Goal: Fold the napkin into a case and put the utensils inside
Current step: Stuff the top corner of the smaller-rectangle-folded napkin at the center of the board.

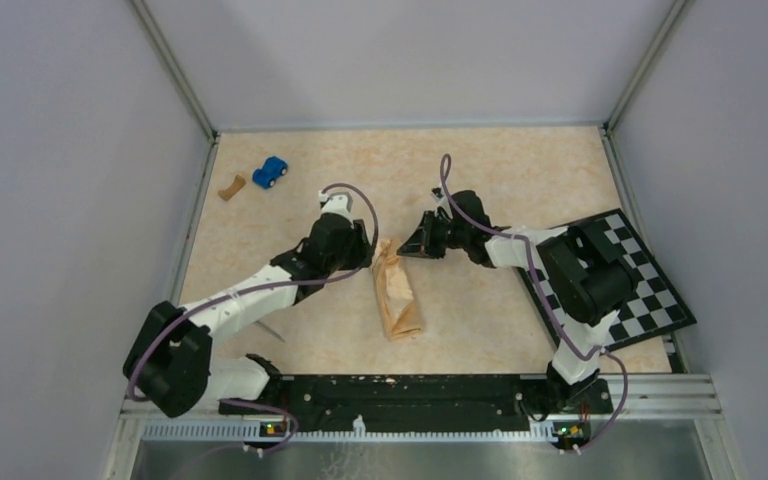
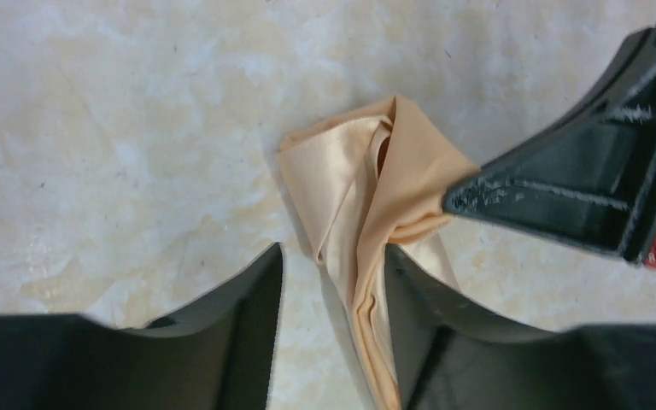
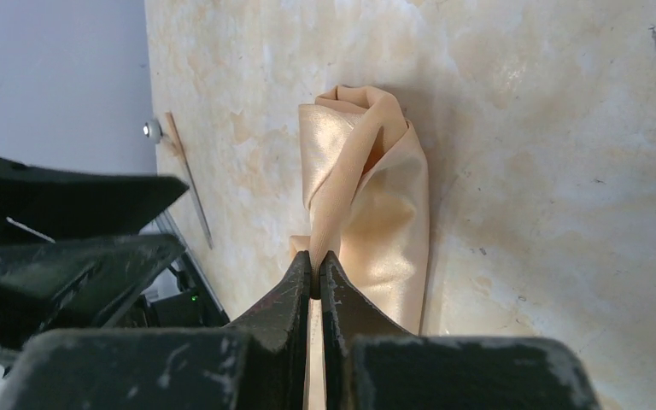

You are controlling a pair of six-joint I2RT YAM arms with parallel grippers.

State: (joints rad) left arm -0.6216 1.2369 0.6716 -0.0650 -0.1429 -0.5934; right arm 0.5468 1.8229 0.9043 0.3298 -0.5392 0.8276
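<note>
The tan-orange napkin (image 1: pixel 397 292) lies at mid-table as a narrow oblong case, its far end bunched up. My right gripper (image 3: pixel 315 260) is shut on a raised fold at that far end. In the left wrist view the right gripper's tip (image 2: pixel 461 201) presses into the cloth (image 2: pixel 350 171). My left gripper (image 2: pixel 333 273) stands open just left of the same fold, still clear of the cloth. One thin silvery utensil (image 1: pixel 270 331) lies on the table beside the left arm, and it also shows in the right wrist view (image 3: pixel 190 184).
A blue toy car (image 1: pixel 271 171) and a small brown scrap (image 1: pixel 230 187) sit at the far left. The checkerboard (image 1: pixel 650 290) lies at the right under the right arm. Grey walls close in the table on three sides.
</note>
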